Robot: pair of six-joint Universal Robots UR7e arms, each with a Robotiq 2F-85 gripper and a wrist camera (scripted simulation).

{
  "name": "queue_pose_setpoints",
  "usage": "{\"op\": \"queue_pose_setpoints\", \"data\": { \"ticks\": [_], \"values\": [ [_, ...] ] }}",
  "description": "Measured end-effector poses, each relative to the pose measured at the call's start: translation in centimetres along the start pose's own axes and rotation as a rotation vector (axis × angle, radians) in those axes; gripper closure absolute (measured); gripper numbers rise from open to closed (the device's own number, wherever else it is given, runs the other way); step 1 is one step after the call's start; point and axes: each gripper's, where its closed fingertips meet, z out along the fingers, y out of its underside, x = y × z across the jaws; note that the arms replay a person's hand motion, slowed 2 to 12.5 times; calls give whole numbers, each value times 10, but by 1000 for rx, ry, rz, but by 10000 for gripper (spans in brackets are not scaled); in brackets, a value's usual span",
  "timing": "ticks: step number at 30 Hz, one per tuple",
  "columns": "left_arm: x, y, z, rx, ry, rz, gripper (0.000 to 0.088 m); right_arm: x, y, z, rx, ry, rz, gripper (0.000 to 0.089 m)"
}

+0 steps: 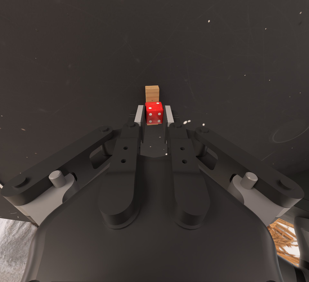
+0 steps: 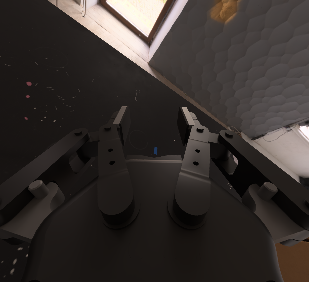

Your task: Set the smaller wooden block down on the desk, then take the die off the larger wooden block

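In the left wrist view a red die (image 1: 154, 112) with white pips sits between my left gripper's (image 1: 154, 114) grey pads (image 1: 139, 113), which press its two sides. A thin strip of wood (image 1: 152, 124) shows under the die's near edge. A light wooden block (image 1: 152, 93) shows just beyond the die on the dark desk (image 1: 83, 56); I cannot tell whether it is the same piece. My right gripper (image 2: 153, 123) is open and empty over the dark desk (image 2: 50, 48), with no block or die in its view.
The desk edge (image 2: 133, 60) runs diagonally through the right wrist view, with wooden floor, a window and a grey wall beyond. A blue mark (image 2: 155, 150) lies on the desk between the right fingers. A pale fluffy rug (image 1: 11, 243) shows past the desk corner.
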Motion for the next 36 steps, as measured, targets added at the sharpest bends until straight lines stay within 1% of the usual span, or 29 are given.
{"op": "queue_pose_setpoints", "data": {
  "ticks": [24,36],
  "values": [
    [0,-2,-1,-9,-24,12,696,-2,1,1,-11,-4,-6,382],
    [2,0,-4,0,-16,27,696,-2,2,2,-17,-4,-10,382]
  ]
}}
